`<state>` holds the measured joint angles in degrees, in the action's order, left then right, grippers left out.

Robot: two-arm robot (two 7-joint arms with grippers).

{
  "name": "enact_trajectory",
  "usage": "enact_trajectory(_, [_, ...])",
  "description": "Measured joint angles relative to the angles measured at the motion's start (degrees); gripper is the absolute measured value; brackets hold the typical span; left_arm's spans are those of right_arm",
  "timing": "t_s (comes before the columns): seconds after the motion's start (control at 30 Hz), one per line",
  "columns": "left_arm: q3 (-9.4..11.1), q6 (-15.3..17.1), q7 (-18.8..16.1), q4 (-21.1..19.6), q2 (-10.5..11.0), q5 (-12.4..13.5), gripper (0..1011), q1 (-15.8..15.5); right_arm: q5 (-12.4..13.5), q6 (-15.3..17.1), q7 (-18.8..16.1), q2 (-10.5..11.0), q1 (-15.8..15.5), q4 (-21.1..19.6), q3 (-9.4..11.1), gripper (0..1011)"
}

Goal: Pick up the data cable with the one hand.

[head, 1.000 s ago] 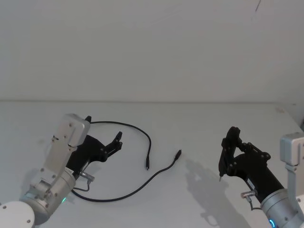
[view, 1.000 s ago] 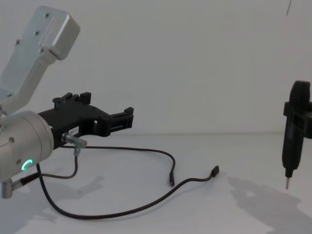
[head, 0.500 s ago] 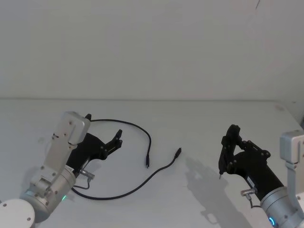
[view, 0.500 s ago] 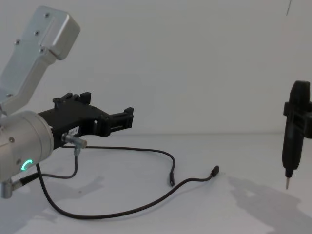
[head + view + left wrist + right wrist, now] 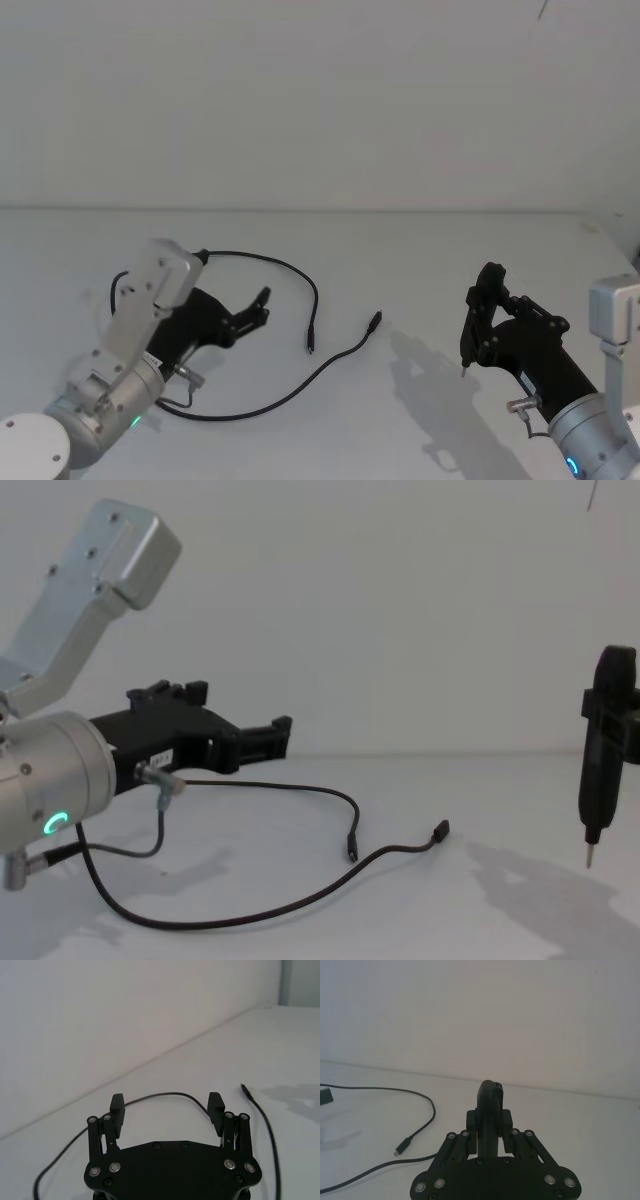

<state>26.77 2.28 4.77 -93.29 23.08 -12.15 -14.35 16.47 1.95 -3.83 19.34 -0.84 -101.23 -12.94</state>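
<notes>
Left hand (image 5: 263,306) spread wide open, empty, poised over the data cable (image 5: 316,300)

We log: data cable (image 5: 316,297) flat on tabletop (image 5: 430,255) | its arc crosses just ahead of and below left gripper (image 5: 263,305) jaws | both plugs (image 5: 376,320) ahead-right of those jaws, near each other | right gripper (image 5: 478,322) well apart, farther right.

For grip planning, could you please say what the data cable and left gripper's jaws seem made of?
Data cable: probably rubbery plastic sheath, matte black, lying in soft curves. Left gripper jaws: seemingly hard matte black plastic, angular, silver screws; possibly coated metal.
</notes>
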Motion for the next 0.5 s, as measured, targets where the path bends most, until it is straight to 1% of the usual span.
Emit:
enact_trajectory(0.03, [0.24,0.37,0.87,-0.01,0.32,-0.18,1001,-0.18,0.00,0.00,0.00,0.00,0.00,0.00,0.00,279])
enact_trajectory(0.07, [0.24,0.37,0.87,-0.01,0.32,-0.18,1001,-0.18,0.00,0.00,0.00,0.00,0.00,0.00,0.00,279])
enact_trajectory(0.13, [0.75,1.34,3.01,0.00,0.95,-0.59,1001,-0.52,0.00,0.00,0.00,0.00,0.00,0.00,0.00,279])
enact_trajectory(0.23, [1.26,2.20,4.69,0.00,1.52,-0.89,1001,-0.85,0.00,0.00,0.00,0.00,0.00,0.00,0.00,279])
enact_trajectory(0.27, [1.61,2.83,5.99,0.03,1.87,-1.10,1001,-1.07,0.00,0.00,0.00,-0.01,0.00,0.00,0.00,279])
enact_trajectory(0.33, [1.93,3.40,7.11,0.11,2.16,-1.28,1001,-1.27,0.00,0.00,0.00,0.00,0.00,0.00,0.00,279])
enact_trajectory(0.37, [2.37,4.06,8.30,0.23,2.52,-1.44,1001,-1.54,0.00,0.00,0.00,0.00,0.00,0.00,0.00,279])
enact_trajectory(0.43, [2.80,4.68,9.47,0.37,2.81,-1.58,1001,-1.82,0.00,0.00,0.00,0.00,0.00,0.00,0.00,279])
enact_trajectory(0.47, [3.31,5.45,10.96,0.56,3.08,-1.75,1001,-2.15,0.00,0.00,0.00,0.00,0.00,0.00,0.00,279])
enact_trajectory(0.5, [3.49,5.75,11.31,0.63,3.17,-1.81,1001,-2.27,0.00,0.00,0.00,0.00,0.00,0.00,0.00,279])
